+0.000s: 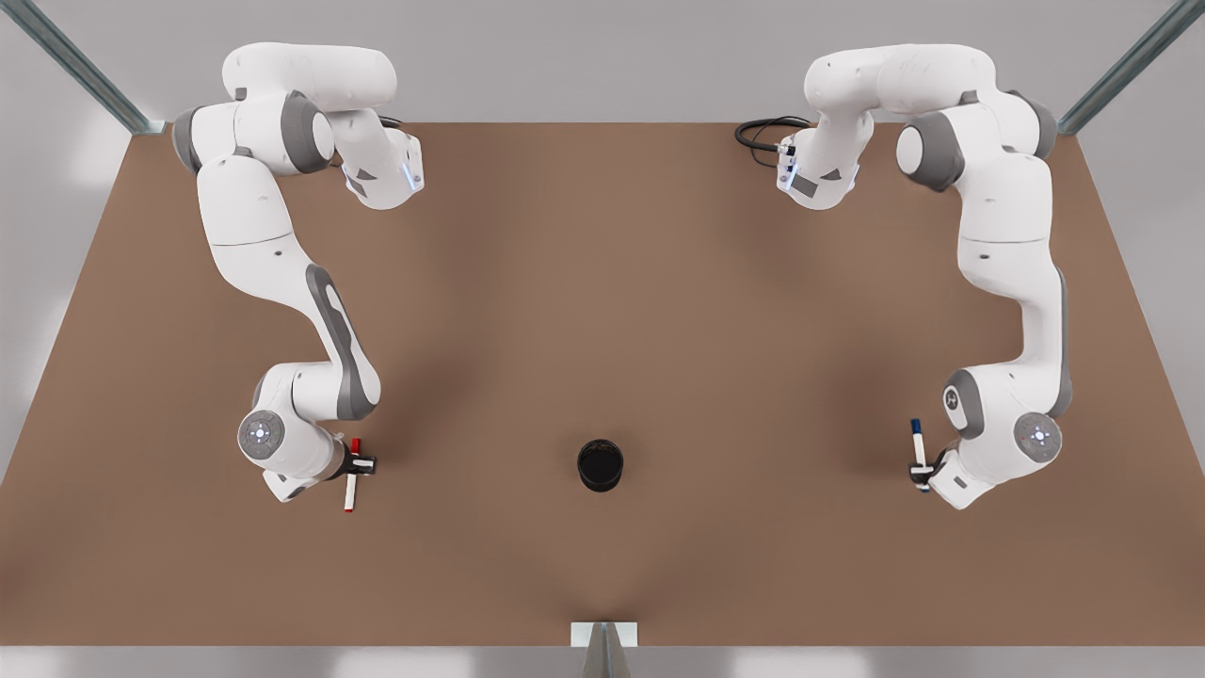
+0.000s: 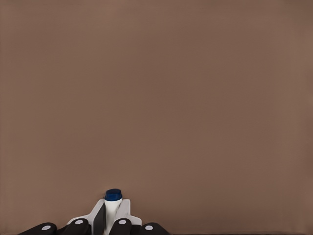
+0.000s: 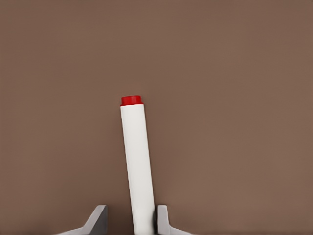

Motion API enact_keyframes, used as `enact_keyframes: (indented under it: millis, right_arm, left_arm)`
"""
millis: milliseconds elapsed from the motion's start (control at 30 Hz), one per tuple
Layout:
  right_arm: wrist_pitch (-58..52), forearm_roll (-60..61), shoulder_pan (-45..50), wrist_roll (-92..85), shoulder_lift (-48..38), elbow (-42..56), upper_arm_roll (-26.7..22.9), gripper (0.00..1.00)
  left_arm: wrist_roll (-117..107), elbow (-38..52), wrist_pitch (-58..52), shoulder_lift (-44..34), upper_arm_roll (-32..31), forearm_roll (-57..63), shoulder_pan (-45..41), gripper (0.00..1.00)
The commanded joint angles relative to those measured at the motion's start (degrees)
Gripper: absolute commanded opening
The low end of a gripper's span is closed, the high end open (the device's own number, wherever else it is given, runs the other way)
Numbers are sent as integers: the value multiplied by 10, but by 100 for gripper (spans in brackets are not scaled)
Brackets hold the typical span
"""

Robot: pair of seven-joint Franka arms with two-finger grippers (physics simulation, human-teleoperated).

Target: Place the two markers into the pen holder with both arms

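The red-capped marker lies at the front view's left; in the right wrist view the red-capped marker runs between my right gripper's fingers. One finger touches the barrel and a gap shows at the other, so this gripper is open around it. At the front view's right, my left gripper is shut on the blue-capped marker, its cap sticking out past the fingertips. The black pen holder stands upright between the arms, apart from both.
The brown table spreads wide around the holder. A black cable loops at the far edge by one arm's base. A small metal bracket sits at the near edge, with frame posts at the far corners.
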Motion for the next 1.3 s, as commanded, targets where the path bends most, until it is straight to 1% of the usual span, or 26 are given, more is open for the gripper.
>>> enact_keyframes:
  millis: [0, 33, 100, 133, 167, 200, 233, 267, 300, 333, 367, 400, 467, 500, 567, 633, 700, 767, 867, 1067, 1133, 1167, 1267]
  right_arm:
    - [0, 1, 0, 8, -1, 0, 0, 46]
    - [0, 1, 0, 8, -1, 0, 0, 45]
    - [0, 1, 0, 8, -1, 0, 0, 42]
    - [0, 2, 0, 8, -1, 0, 0, 42]
    - [0, 2, 0, 8, -1, 1, 0, 42]
    - [0, 3, 0, 8, -1, 2, 0, 39]
    - [0, 3, 0, 8, -1, 2, 0, 38]
    - [0, 4, 0, 8, -1, 2, 0, 37]
    - [0, 4, 0, 8, 0, 2, 0, 36]
    - [0, 4, 0, 9, 0, 2, 0, 36]
    - [1, 4, 0, 9, 0, 1, 0, 36]
    - [1, 4, 0, 8, 0, 1, 0, 31]
    - [0, 4, 0, 9, 0, 2, 0, 22]
    - [0, 4, 0, 9, -1, 2, 0, 21]
    - [-1, 4, 5, 9, -3, 2, 0, 21]
    - [-6, 4, 7, 13, -23, 0, 7, 21]
    - [-9, 0, 8, 11, -47, -1, 8, 21]
    - [-9, -1, 8, 6, -65, -2, 15, 21]
    - [-9, -17, 10, 7, -102, -6, 30, 21]
    - [8, -17, 10, 13, -134, -12, 71, 21]
    - [27, -17, 17, 13, -134, -14, 73, 21]
    - [38, -17, 22, 13, -135, -14, 74, 21]
    - [64, -17, 30, 13, -145, -13, 84, 21]
  left_arm:
    - [20, 2, -92, -34, -23, -8, -11, 21]
    - [20, 3, -124, -59, -50, -8, -11, 21]
    - [21, 3, -169, -101, -125, -9, -11, 21]
    - [22, 4, -183, -110, -144, -10, -11, 21]
    - [19, 10, -183, -116, -195, -10, -8, 21]
    - [18, 19, -176, -118, -240, -16, -12, 21]
    - [-1, 26, -148, -112, -286, -32, -16, 21]
    - [-17, 36, -100, -103, -289, -61, -63, 21]
    - [-40, 65, -71, -80, -289, -71, -96, 21]
    - [-49, 77, -27, -67, -290, -74, -114, 21]
    - [-47, 77, 17, -59, -290, -108, -126, 21]
    - [-55, 78, 97, -46, -290, -108, -153, 21]
    - [-72, 89, 158, -37, -293, -129, -178, 21]
    - [-72, 89, 185, -37, -294, -136, -183, 21]
    - [-89, 90, 307, -16, -294, -137, -197, 21]
    - [-97, 90, 343, -7, -293, -136, -200, 21]
    - [-124, 105, 457, 30, -293, -136, -231, 21]
    - [-131, 130, 466, 39, -293, -136, -236, 21]
    - [-142, 132, 515, 44, -294, -136, -240, 21]
    - [-147, 141, 520, 63, -279, -132, -236, 21]
    - [-146, 155, 520, 78, -275, -131, -237, 21]
    - [-147, 147, 530, 80, -270, -115, -235, 21]
    - [-149, 81, 586, 78, -271, -114, -234, 21]
